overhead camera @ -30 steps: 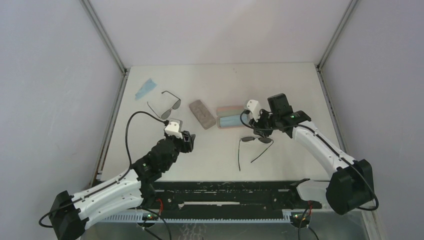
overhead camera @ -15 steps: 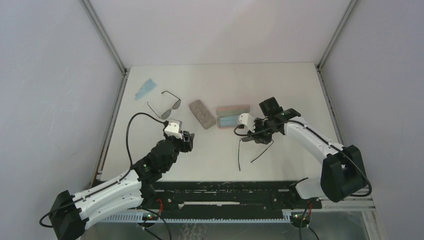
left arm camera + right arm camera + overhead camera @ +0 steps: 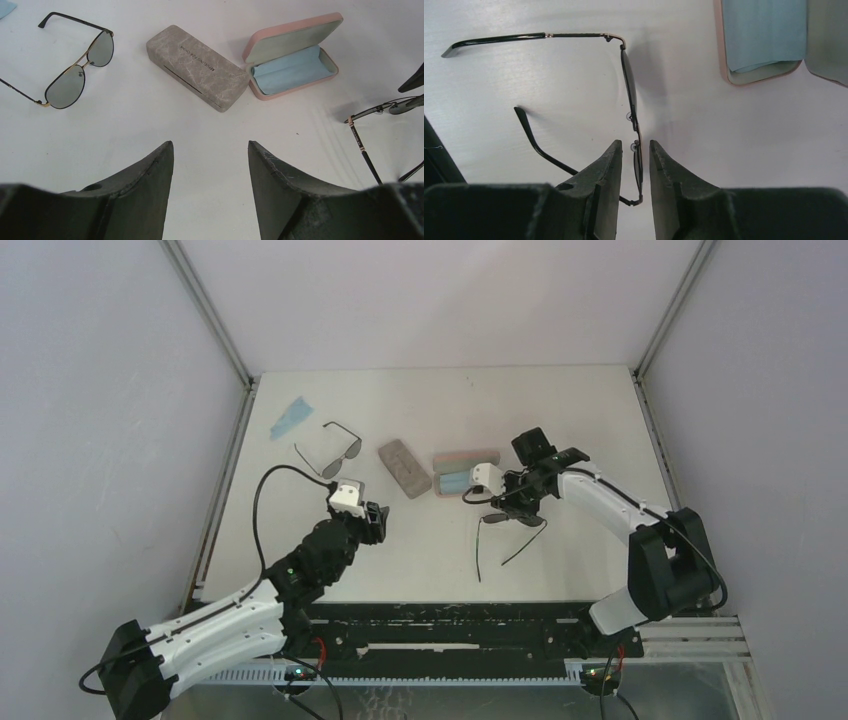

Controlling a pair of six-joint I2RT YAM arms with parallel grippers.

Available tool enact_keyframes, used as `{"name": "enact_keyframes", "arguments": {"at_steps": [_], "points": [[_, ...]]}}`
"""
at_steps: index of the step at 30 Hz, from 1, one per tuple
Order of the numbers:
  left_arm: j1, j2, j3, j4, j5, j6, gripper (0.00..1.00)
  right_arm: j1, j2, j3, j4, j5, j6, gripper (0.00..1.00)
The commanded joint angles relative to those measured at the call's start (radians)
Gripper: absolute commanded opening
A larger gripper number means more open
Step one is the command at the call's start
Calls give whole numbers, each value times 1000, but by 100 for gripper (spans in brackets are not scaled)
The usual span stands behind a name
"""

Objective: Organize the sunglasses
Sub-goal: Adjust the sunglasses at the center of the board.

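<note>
**Right tool [image 3: 635,146] straddling one lens of the right-hand sunglasses [image 3: 630,87]**

Its two dark fingers [image 3: 606,175] are standing only a narrow slot apart, and one lens of the pair, seen edge-on from the wrist, is running down between them. A sliver of white bench [image 3: 420,560] is showing on each side of the wire frame, so the fingers are flanking the lens without pinching it. These thin black-framed sunglasses are sitting on the bench with both arms unfolded. In the overhead view the arms are pointing toward the near edge. The pair is lying just on the near side of the pink case [image 3: 295,42], close to it but apart from it.

The pink case is lying open with its lid tipped back, and a light blue cloth [image 3: 292,75] is resting inside its tray. Just to its left, the grey-brown case [image 3: 197,67] is lying shut at an angle, with one corner close to the pink one.

The left tool [image 3: 210,143] is hovering over bare bench with its fingers spread wide and nothing between them. Beyond it, toward the far left, the left-hand sunglasses [image 3: 66,86] are lying lens-down with their arms open, well apart from both cases. A second light blue cloth [image 3: 291,417] is lying near the far-left edge of the bench, a little beyond that pair.
</note>
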Motion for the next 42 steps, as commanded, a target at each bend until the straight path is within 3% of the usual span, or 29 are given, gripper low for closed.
{"name": "enact_keyframes", "arguments": {"at_steps": [1, 9, 24, 35, 42], "points": [[8, 4, -7, 48, -21, 24, 61, -5, 41, 60, 16, 0, -27, 25], [9, -1, -7, 42, -24, 30, 61, -17, 128, 118, -42, -3, -15, 16], [11, 9, 0, 40, -16, 30, 61, -9, 122, 145, -62, -23, 87, 0], [11, 17, 6, 37, -15, 27, 61, 106, 55, 150, -28, -1, 523, 0], [11, 14, 7, 33, -17, 27, 61, 191, 109, 155, 38, 194, 939, 0]]}}
